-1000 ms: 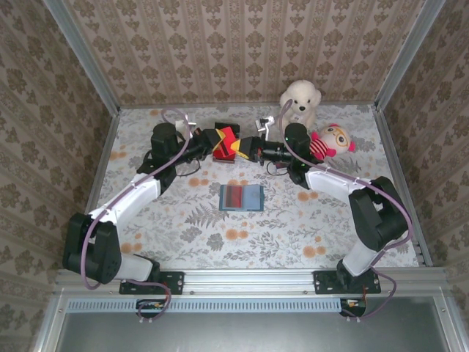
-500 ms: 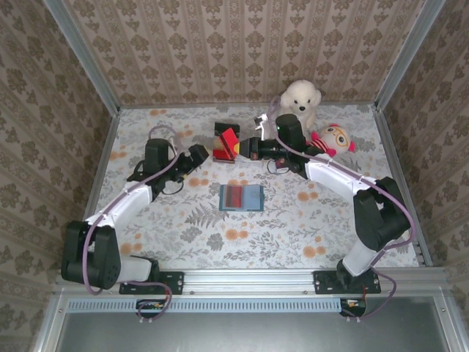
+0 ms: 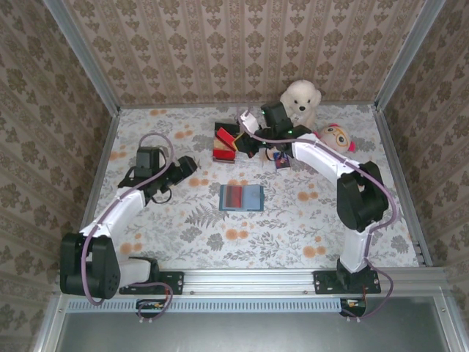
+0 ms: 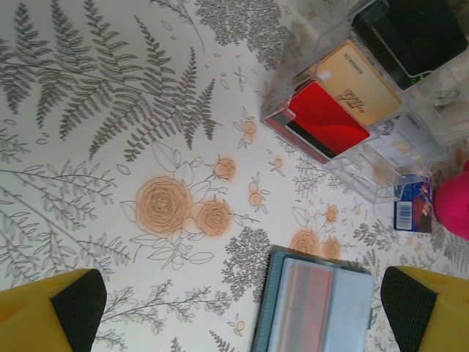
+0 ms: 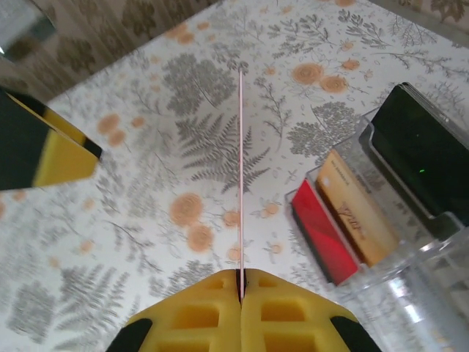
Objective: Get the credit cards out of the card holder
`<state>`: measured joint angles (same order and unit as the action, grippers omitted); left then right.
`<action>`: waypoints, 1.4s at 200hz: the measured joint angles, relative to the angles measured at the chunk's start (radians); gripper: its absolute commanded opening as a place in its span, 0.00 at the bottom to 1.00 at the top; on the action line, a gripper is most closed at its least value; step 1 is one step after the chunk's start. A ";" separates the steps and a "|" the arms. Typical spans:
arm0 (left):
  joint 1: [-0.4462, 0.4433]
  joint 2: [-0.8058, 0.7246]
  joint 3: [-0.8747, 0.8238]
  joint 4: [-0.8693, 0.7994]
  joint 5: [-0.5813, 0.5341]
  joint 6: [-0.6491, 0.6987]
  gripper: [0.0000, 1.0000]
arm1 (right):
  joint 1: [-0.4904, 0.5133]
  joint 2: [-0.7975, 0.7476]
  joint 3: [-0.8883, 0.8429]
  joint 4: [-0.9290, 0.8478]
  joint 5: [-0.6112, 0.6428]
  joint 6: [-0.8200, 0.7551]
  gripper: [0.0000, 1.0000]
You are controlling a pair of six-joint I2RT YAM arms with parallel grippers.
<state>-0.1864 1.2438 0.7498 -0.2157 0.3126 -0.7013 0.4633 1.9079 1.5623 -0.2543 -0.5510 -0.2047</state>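
Left fingers (image 4: 73, 304) spread wide, mid-left over tabletop (image 3: 183, 220) | right fingers (image 5: 220, 308) clamped on credit card (image 5: 240, 169), edge-on, possibly pink | card holder (image 3: 226, 143) upper centre

Robot lab cell dressed as a home: aluminium frame rail (image 3: 249, 279) at the bottom, wallpaper panels (image 3: 242, 51), floral table cover (image 3: 183, 220), plush toys (image 3: 300, 99) upper right.

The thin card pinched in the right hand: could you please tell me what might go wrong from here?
The right hand grips the thin, pale-edged card only by one end, so it may pivot or slip out while carried. The clear plastic card holder, with a red card, a tan card and a black card inside, stands close beside that hand; a careless swing could probably tip it.
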 measured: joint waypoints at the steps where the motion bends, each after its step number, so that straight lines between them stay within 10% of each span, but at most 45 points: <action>1: 0.001 0.000 0.000 -0.003 0.000 0.000 1.00 | 0.000 0.002 0.003 -0.003 0.001 -0.005 0.00; 101: 0.012 0.071 0.015 -0.076 0.030 0.051 1.00 | 0.018 0.278 0.291 -0.248 0.023 -0.452 0.00; 280: 0.012 0.186 0.015 -0.060 0.117 0.051 1.00 | 0.022 0.433 0.463 -0.353 0.164 -0.683 0.00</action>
<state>-0.1741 1.4300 0.7650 -0.2760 0.4297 -0.6498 0.4854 2.3409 2.0254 -0.6075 -0.3870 -0.8879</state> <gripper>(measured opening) 0.999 0.046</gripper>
